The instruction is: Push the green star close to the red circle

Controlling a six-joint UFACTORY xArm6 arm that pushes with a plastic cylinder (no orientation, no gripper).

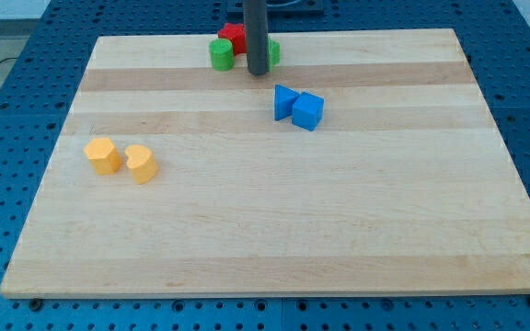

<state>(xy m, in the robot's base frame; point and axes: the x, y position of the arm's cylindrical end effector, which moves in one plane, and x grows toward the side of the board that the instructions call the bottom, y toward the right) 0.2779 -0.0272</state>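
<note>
My tip (258, 73) rests on the board near the view's top centre. A green block (273, 51) sits just right of the rod, mostly hidden behind it, so I cannot make out its shape. A second green block (221, 54), rounded, lies just left of the rod. A red block (233, 37) sits behind it at the board's top edge, touching or nearly touching it; its shape is unclear. The tip is between the two green blocks, slightly in front of them.
A blue triangular block (285, 101) and a blue cube (308, 111) sit together below and right of the tip. Two yellow blocks (103, 155) (141, 163) lie side by side at the view's left. The wooden board (265, 230) lies on a blue perforated table.
</note>
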